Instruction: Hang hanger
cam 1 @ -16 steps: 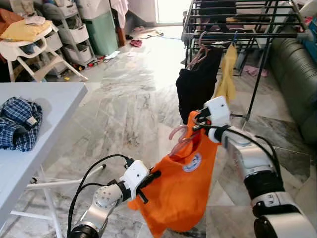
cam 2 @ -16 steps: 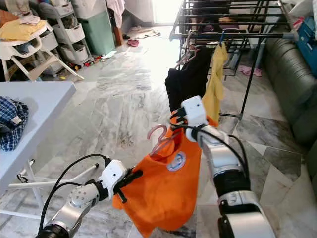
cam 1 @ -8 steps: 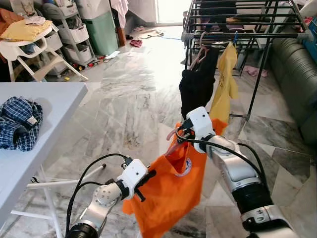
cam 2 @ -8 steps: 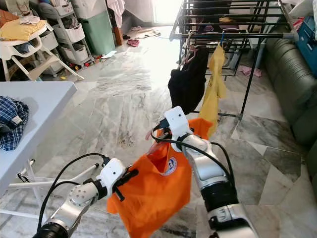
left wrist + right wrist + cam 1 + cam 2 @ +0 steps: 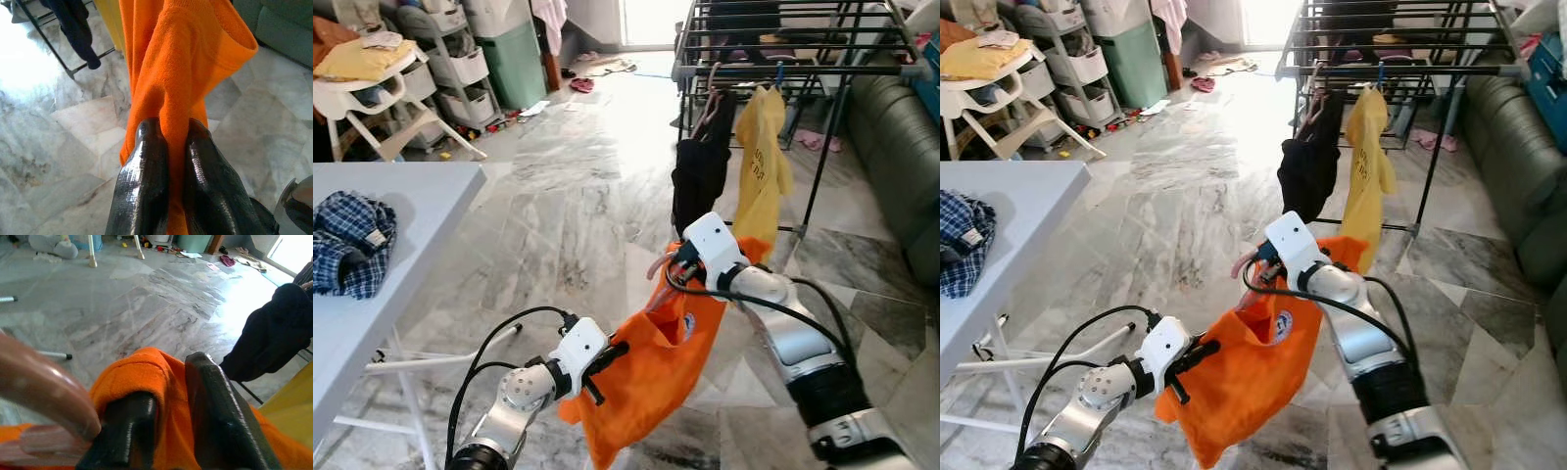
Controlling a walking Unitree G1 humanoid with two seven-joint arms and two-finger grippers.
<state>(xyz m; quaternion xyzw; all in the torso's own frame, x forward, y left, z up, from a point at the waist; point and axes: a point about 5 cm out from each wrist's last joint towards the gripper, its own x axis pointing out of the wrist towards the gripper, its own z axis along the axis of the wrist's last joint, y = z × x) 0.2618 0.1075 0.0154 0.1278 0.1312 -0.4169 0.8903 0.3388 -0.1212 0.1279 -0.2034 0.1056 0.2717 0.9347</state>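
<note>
Garment [image 5: 651, 377] in orange sags between both arms, short of the drying rack [image 5: 793, 44]; the pink hanger [image 5: 658, 266] could slide out of the neck if the cloth pulls sideways. Right eye view: same scene. Left wrist: left gripper [image 5: 165, 147] pinches a fold of the shirt, nearly closed. Right wrist: right gripper [image 5: 168, 404] clamps the collar at the hanger's neck.

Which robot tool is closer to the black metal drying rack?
The right tool, gripping the orange shirt in front of the black metal drying rack. The left tool holds the shirt's edge, farther back.
</note>
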